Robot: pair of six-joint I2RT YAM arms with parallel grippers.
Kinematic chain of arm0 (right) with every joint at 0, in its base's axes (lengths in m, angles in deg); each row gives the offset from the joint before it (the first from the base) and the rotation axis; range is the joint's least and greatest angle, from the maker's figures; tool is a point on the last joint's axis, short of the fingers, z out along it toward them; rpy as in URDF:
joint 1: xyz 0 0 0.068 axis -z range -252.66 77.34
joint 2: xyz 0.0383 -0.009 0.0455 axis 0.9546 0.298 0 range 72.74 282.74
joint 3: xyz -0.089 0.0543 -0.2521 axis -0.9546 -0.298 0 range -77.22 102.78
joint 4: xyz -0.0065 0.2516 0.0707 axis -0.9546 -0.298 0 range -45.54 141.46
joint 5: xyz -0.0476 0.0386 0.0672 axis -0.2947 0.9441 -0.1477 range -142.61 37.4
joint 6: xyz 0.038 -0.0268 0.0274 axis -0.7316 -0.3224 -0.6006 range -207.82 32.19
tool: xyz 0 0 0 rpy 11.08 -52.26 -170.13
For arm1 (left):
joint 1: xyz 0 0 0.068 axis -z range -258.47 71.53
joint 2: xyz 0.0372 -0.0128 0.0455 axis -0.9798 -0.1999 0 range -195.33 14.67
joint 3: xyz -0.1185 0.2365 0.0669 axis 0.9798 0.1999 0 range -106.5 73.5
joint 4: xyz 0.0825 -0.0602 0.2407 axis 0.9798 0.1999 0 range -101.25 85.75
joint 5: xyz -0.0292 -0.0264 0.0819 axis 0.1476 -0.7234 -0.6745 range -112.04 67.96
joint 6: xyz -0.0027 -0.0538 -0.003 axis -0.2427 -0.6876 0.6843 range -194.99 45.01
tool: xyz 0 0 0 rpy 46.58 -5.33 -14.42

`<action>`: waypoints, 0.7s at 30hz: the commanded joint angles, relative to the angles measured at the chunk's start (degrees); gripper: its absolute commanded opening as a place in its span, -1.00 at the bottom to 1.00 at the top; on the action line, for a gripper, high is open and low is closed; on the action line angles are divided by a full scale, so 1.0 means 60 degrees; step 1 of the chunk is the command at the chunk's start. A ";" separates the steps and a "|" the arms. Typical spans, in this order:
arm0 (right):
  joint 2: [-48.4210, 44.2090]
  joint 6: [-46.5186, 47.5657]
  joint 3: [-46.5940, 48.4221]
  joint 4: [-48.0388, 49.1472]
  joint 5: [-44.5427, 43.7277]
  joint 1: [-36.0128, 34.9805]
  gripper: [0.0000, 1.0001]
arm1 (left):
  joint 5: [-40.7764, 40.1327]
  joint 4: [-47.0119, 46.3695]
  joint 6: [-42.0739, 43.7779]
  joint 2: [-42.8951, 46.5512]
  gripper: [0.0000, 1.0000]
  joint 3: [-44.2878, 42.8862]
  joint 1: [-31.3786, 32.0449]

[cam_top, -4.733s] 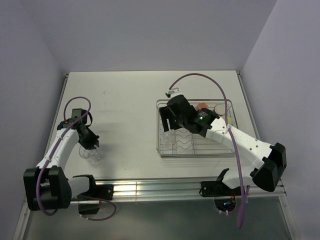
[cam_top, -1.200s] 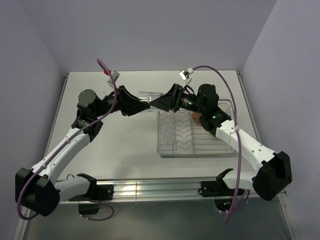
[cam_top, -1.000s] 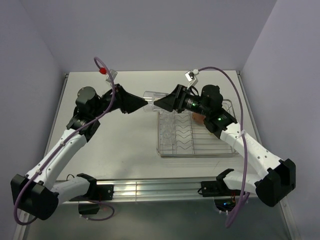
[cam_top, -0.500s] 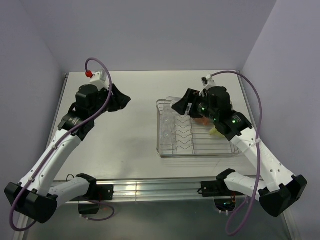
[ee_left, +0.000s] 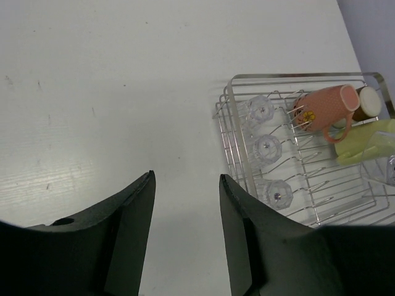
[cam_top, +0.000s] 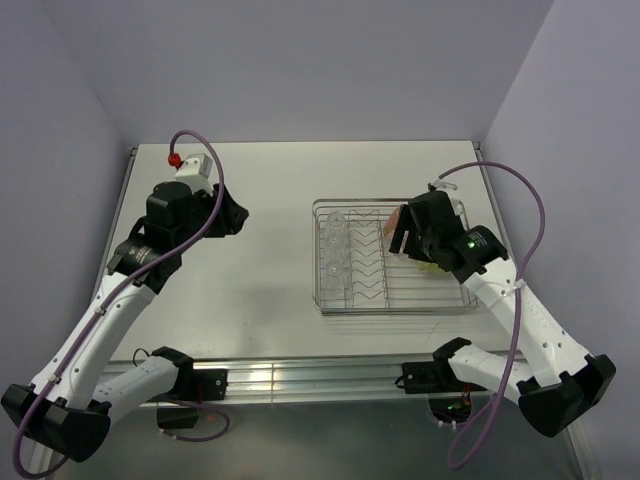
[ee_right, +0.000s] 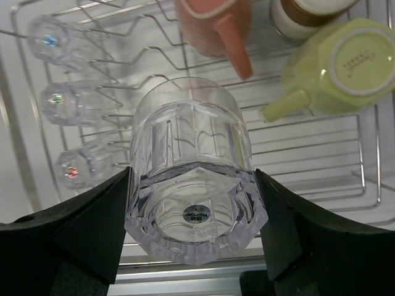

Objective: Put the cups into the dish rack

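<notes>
clear glass tumbler [ee_right: 194, 185], pinched between the two fingers of the right claw [ee_right: 192, 216] with its base toward the wrist camera, held above the middle wires of the dish rack [ee_right: 308, 154]. the left claw [ee_left: 186, 185] is spread and empty, raised over bare surface [ee_left: 92, 92] to the left of the rack. lodged in the rack: three tumblers [ee_left: 266, 148] in a row along one side, a pink mug [ee_left: 327, 108] on its side, a brown cup [ee_left: 370, 102] just beside it, and a yellow-green mug [ee_right: 345, 68] next to both.

hazards, as judged: the smooth wall may slide between the pads if the grip is slackened early. the handles of both mugs lie close below, so a knock may be caused by a descent slightly off line. a rim set on the zigzag dividers may leave the glass tilted.

markings: a round dark sticker [ee_right: 199, 214] is seen on the tumbler's base and a ring-shaped stamp on the green mug's base, both too small to be read. a small yellow flower is borne by the pink mug.
</notes>
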 commanded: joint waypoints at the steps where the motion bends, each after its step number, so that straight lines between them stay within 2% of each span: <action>1: 0.0046 -0.0225 -0.0344 -0.0276 -0.0924 0.0172 -1.00 | -0.0173 -0.0120 0.0389 0.0172 0.04 0.0222 -0.0022; 7: 0.0499 -0.0255 -0.0754 -0.0028 -0.1100 0.0362 -1.00 | 0.0003 -0.0106 0.0404 0.0113 0.03 0.0266 -0.0022; 21: 0.1349 0.0170 -0.1604 0.1173 -0.0208 0.0831 -0.92 | 0.0150 -0.0091 0.0375 -0.0033 0.03 0.0369 -0.0022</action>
